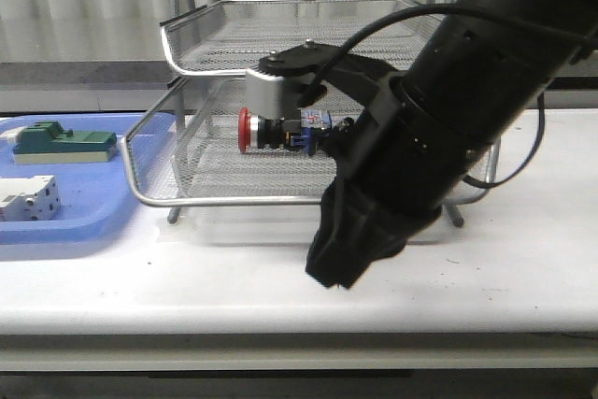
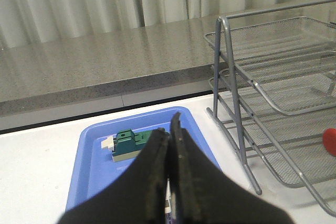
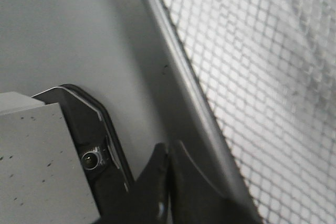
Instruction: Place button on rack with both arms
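The button (image 1: 266,130) lies level inside the rack (image 1: 280,199), over its lower visible tier, red cap to the left. I cannot tell whether it touches the mesh. My right gripper (image 1: 325,133) reaches in from the right and is shut and empty, low over the table before the rack. In the right wrist view the right gripper (image 3: 169,148) shows its fingers pressed together beside the rack's mesh (image 3: 262,77); the button is hidden there. My left gripper (image 2: 169,124) is shut and empty over the blue tray (image 2: 94,156). The red cap (image 2: 331,141) and the rack (image 2: 226,66) show to its right.
The blue tray (image 1: 84,221) at the left holds a green block (image 1: 61,142) and a white block (image 1: 28,198). The green block also shows in the left wrist view (image 2: 128,142). The bulky right gripper hangs low over the table before the rack.
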Robot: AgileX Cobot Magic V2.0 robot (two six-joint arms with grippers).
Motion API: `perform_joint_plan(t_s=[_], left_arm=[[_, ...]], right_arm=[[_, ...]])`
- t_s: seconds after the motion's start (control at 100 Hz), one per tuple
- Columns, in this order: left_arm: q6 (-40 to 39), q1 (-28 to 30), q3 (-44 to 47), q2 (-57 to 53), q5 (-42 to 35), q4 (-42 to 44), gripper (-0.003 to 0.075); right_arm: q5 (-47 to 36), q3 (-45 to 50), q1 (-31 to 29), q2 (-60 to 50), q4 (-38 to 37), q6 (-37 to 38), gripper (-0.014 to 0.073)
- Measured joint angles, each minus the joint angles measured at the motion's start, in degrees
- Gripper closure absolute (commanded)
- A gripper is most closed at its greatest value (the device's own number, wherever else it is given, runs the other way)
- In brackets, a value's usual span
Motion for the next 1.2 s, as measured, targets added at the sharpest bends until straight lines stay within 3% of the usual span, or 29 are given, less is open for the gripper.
perform_joint_plan(t_s=[0.31, 0.65, 0.92, 1.2], left_arm=[[0.0, 0.0, 0.0, 0.0, 0.0, 0.0, 0.074], [0.0, 0.0, 0.0, 0.0, 0.0, 0.0, 0.074], [0.0, 0.0, 0.0, -0.05, 0.0, 0.0, 0.074], [0.0, 0.0, 0.0, -0.05, 0.0, 0.0, 0.074]], right_arm=[[-1.38, -9.09, -7.43, 4.31, -2.16, 0.0, 0.0654], [5.41, -10.76, -8.26, 3.85, -2.42, 3.01, 0.0654], [9.22, -10.76, -10.0, -3.94, -6.82, 14.82, 0.0654], [14.82, -10.16, -15.99, -15.2, -21.84, 33.46, 0.0654]])
